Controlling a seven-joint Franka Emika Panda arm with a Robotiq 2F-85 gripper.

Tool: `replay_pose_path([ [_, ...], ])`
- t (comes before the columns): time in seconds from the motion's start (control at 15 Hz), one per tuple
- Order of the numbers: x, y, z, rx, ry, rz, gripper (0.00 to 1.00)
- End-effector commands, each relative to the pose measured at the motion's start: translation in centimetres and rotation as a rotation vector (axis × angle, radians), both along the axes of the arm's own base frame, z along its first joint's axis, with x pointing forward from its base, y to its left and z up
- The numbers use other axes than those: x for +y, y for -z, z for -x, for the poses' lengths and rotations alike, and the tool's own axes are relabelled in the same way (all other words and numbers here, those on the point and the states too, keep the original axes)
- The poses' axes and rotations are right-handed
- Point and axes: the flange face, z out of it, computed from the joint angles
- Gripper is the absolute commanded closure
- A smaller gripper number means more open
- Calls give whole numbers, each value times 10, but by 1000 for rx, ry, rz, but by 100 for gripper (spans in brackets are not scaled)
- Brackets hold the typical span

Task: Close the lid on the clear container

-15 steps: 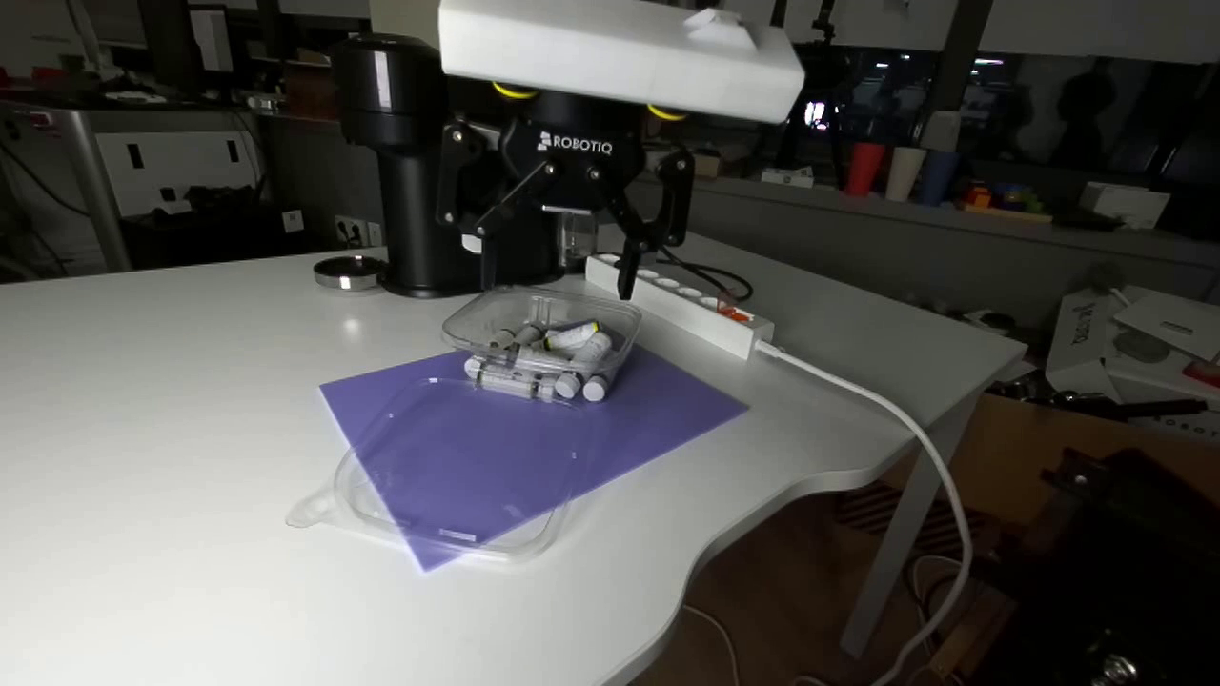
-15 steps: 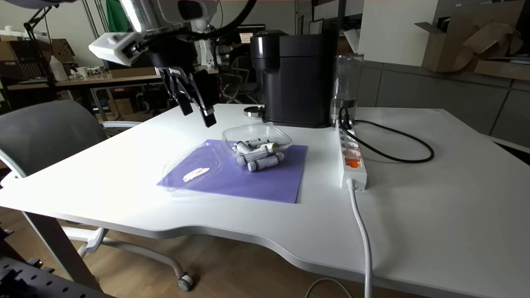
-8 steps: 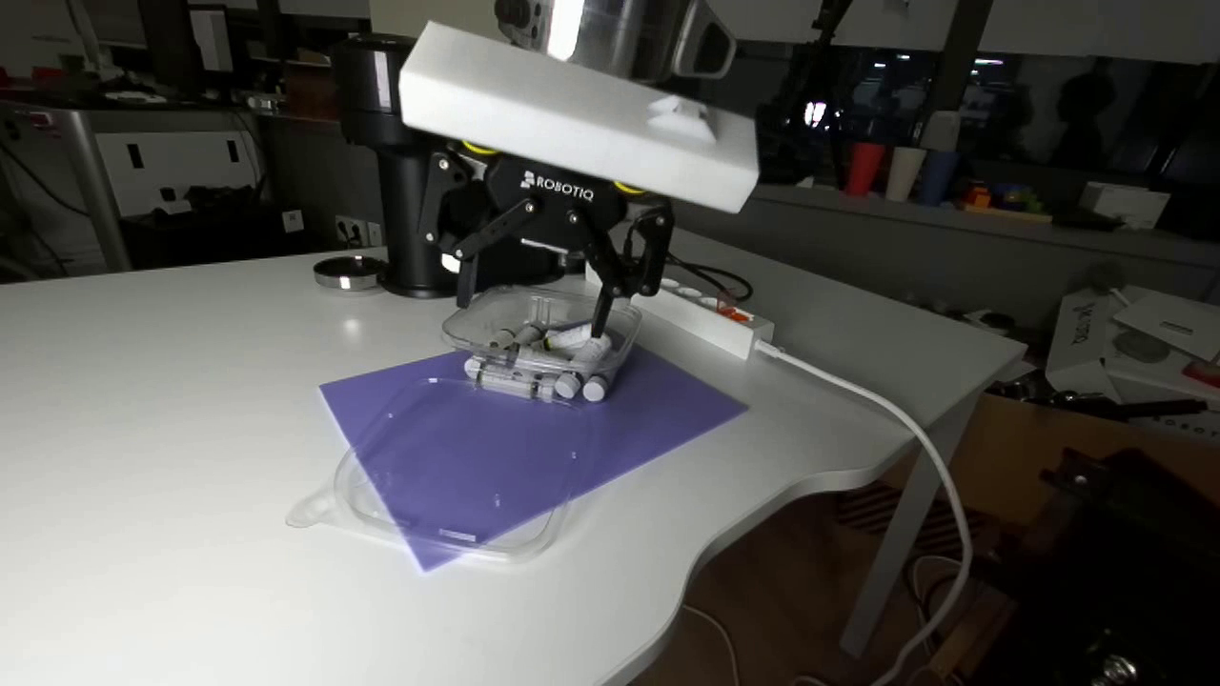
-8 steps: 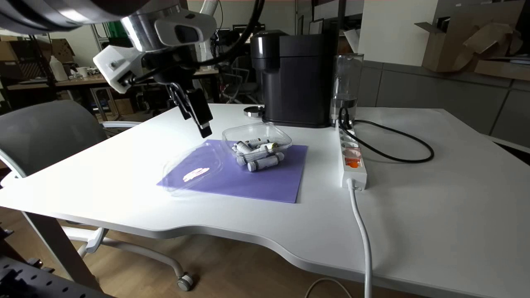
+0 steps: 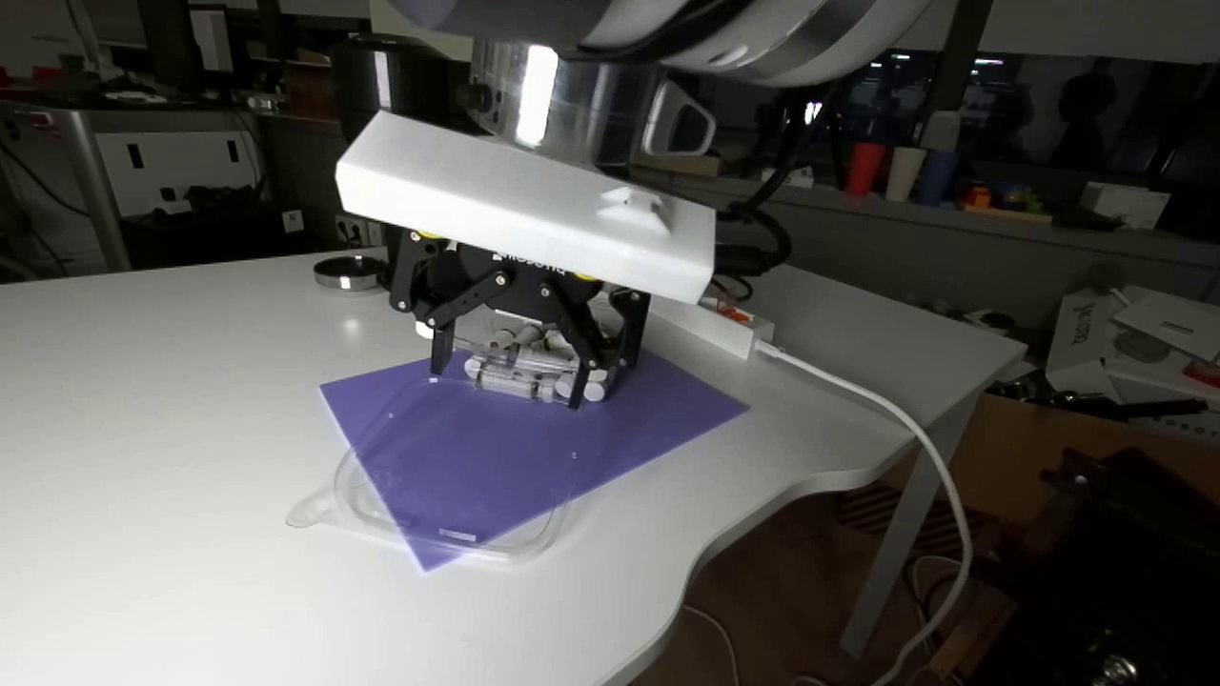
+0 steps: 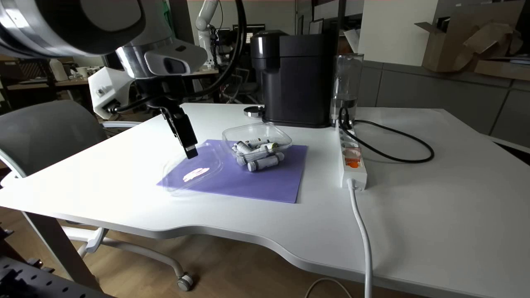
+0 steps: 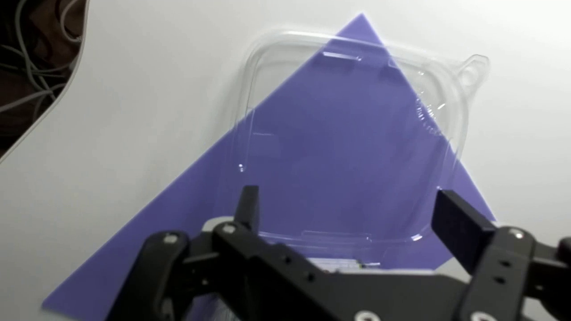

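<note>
Lid (image 5: 464, 474): flat, lying partly on the purple mat (image 5: 667, 405), partly on the table (image 5: 172, 438). Gripper (image 5: 508, 388): now lower and nearer the lid, jaws spread, grasping nothing; lid grasp presumably next. Clear container (image 6: 250, 131): beyond, uncovered, holding white tubes (image 6: 265, 162)

White desk (image 6: 422, 211) with a wavy edge, grey office chair (image 6: 49, 128) beside it, brown wood-look floor (image 6: 232, 260); grey panelled wall (image 6: 439, 97), wood-topped table (image 6: 31, 86) behind; dark glass panes (image 5: 1020, 86), small bright lights (image 5: 988, 61)
</note>
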Motion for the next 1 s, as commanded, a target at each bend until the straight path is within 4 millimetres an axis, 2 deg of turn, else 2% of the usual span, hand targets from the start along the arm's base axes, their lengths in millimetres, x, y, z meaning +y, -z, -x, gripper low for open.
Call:
replay_pose_path([
  [0.0,0,0,-1,-1,1,0,0],
  [0.4,0,-1,-1,-2,1,1,0],
  [0.73,-39,17,4,60,87,44,0],
  [0.93,-39,25,6,49,91,48,0],
])
